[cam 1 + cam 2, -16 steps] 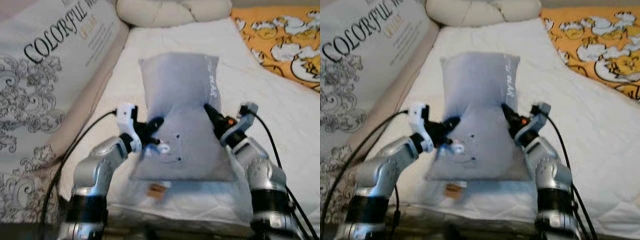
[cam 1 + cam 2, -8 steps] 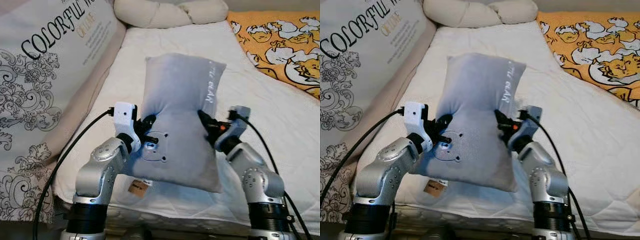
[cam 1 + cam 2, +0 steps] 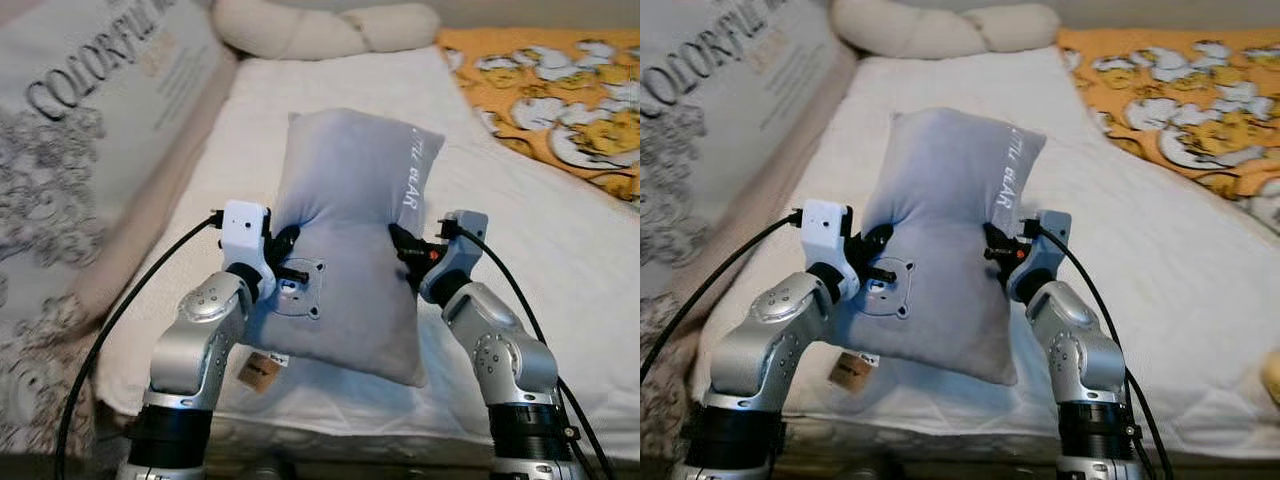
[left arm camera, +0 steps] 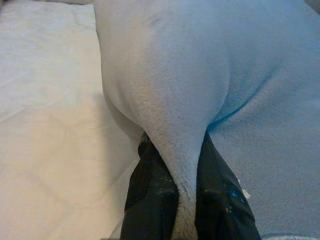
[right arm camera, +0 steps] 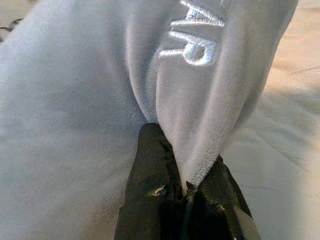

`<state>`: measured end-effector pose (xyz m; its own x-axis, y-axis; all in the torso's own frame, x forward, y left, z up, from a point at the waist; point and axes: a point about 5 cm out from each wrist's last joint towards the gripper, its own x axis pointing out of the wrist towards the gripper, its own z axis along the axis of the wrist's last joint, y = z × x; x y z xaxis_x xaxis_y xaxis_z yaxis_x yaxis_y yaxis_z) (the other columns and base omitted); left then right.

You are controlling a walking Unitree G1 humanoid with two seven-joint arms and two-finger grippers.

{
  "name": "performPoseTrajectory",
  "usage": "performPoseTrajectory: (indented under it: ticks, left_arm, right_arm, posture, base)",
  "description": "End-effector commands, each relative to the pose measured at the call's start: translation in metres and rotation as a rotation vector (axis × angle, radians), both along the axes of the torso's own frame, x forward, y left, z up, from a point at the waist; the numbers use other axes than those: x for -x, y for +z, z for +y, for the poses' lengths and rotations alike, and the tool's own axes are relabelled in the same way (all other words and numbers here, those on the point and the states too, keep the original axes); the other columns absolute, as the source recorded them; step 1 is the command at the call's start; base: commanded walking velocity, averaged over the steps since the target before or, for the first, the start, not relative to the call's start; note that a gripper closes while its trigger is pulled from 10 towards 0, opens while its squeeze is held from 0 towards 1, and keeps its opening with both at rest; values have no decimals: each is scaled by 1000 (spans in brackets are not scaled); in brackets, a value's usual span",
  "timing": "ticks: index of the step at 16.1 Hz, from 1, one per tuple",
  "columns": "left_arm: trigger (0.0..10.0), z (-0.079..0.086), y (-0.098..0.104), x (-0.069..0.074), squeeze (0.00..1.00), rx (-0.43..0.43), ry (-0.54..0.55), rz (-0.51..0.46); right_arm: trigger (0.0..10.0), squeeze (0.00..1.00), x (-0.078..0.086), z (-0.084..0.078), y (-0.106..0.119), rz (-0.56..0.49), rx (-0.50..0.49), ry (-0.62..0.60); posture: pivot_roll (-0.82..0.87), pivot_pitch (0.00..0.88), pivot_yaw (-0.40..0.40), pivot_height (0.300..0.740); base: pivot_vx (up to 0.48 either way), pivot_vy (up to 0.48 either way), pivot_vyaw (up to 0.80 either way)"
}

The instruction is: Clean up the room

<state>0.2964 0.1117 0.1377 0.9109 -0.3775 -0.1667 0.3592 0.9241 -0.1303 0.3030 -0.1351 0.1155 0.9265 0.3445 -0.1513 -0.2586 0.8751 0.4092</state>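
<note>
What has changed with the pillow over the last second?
The grey pillow has barely changed height: a second ago it was already held up over the white mattress, and now it still hangs clear, lower corner dangling. The left gripper and right gripper stay pinched on its two side edges, holding it up. The cream bolster and orange blanket lie as before.

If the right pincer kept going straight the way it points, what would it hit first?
The grey pillow itself: the right pincer is already shut on its edge seam, with the pillow's body right ahead.
</note>
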Motion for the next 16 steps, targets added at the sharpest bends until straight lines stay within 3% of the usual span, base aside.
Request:
performPoseTrajectory:
  ticks: [1,12,16]
  left_arm:
    - [10000,10,7,-1,0,-22,62,-33]
    - [10000,15,9,-4,0,-53,104,-32]
    - [10000,16,10,-5,0,-56,118,-34]
  right_arm:
    - [10000,0,-4,2,6,-18,4,-21]
    - [10000,0,-10,-1,1,26,-3,-75]
    - [10000,0,-11,-5,-2,43,-17,-100]
  posture:
    - [20,0,38,740]
    - [39,0,25,740]
    - [42,0,28,740]
  base:
    - [0,368,0]
    - [0,369,0]
    - [0,0,0]
